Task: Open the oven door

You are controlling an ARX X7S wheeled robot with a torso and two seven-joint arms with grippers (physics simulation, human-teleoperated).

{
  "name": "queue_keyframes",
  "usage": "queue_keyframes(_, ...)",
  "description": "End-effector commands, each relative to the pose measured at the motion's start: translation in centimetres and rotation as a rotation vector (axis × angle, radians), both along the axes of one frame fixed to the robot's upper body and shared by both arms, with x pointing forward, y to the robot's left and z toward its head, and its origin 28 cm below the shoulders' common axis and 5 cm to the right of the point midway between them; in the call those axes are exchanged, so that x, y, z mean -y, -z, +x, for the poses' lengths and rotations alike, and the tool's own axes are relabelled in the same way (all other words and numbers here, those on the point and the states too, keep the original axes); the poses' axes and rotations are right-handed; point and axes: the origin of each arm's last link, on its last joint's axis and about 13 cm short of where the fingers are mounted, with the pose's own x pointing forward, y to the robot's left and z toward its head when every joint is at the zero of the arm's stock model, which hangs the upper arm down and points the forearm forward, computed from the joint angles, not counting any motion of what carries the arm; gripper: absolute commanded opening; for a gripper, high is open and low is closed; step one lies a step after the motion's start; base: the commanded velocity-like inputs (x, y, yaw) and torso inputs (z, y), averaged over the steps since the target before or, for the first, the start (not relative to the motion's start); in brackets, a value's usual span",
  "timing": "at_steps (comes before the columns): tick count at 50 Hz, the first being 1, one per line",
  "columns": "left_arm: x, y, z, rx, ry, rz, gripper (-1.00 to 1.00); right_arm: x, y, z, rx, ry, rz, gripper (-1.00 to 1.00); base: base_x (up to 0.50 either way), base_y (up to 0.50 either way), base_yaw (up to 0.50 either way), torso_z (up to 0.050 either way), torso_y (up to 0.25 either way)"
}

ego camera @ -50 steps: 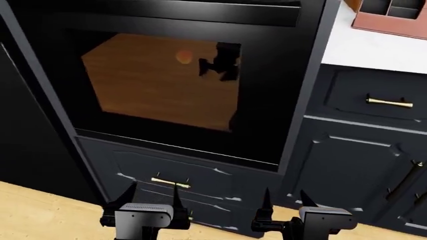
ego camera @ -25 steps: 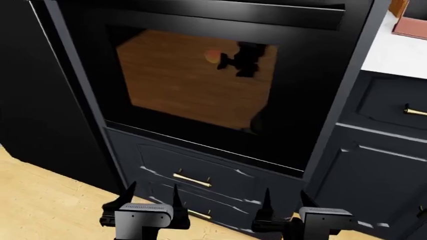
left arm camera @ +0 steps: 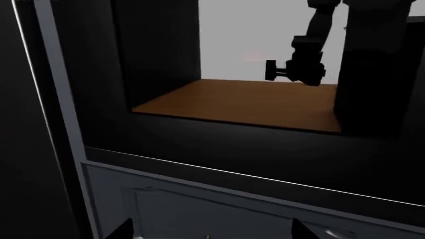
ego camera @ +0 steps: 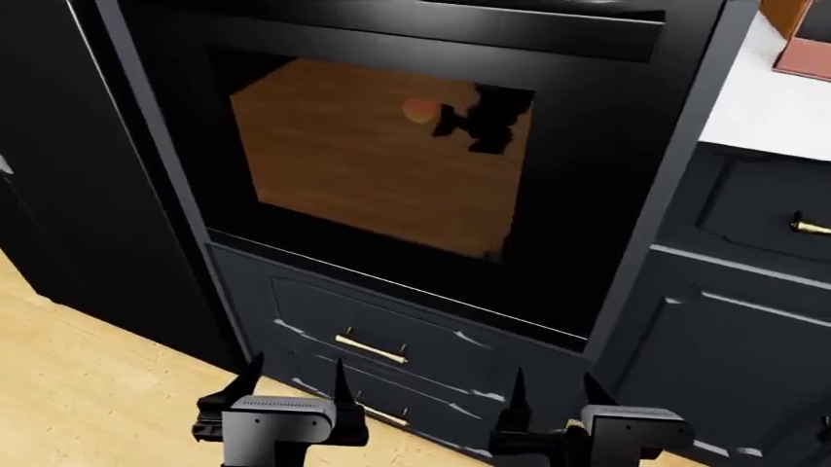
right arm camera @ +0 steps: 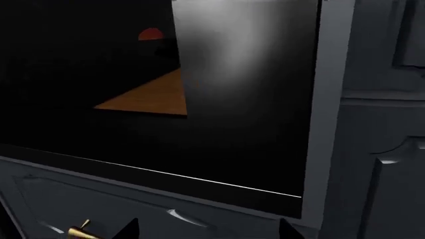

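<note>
The oven door (ego camera: 585, 195) is a glossy black panel with an amber-brown window (ego camera: 364, 165), and it stands closed in front of me. A black bar handle (ego camera: 442, 34) runs along its top edge, far above both grippers. My left gripper (ego camera: 296, 375) and right gripper (ego camera: 555, 389) hang low in front of the drawers under the oven, both open and holding nothing. In the left wrist view, the left gripper (left arm camera: 212, 231) faces the lower part of the oven door (left arm camera: 232, 144). The right gripper (right arm camera: 207, 230) faces the oven door's (right arm camera: 219, 124) lower right corner.
Two navy drawers with brass handles (ego camera: 370, 348) sit under the oven. A white countertop (ego camera: 766, 107) with a red-brown box (ego camera: 805, 49) lies to the right, above more navy cabinet fronts (ego camera: 740, 341). A tall dark panel (ego camera: 53, 195) flanks the oven's left. Wooden floor (ego camera: 78, 389) lies below.
The oven has slid to the right and slightly down in the head view, and the countertop has moved partly out of frame. Both grippers keep the same place and stay open.
</note>
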Motion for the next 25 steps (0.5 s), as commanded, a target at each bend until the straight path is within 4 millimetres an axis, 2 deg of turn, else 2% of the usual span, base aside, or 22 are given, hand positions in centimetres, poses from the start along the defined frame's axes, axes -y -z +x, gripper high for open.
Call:
queue_keyframes(1, 0.04, -0.02, -0.02, 0.0, -0.001, -0.001, 1.0, 0.05, 0.03, -0.02, -0.003, -0.003, 0.0, 1.0, 0.14, -0.36, 0.0, 0.0, 0.0)
queue_keyframes(25, 0.15, -0.08, 0.12, -0.002, 0.001, 0.0, 1.0, 0.05, 0.08, 0.09, -0.005, -0.007, 0.002, 1.0, 0.14, -0.36, 0.0, 0.0, 0.0)
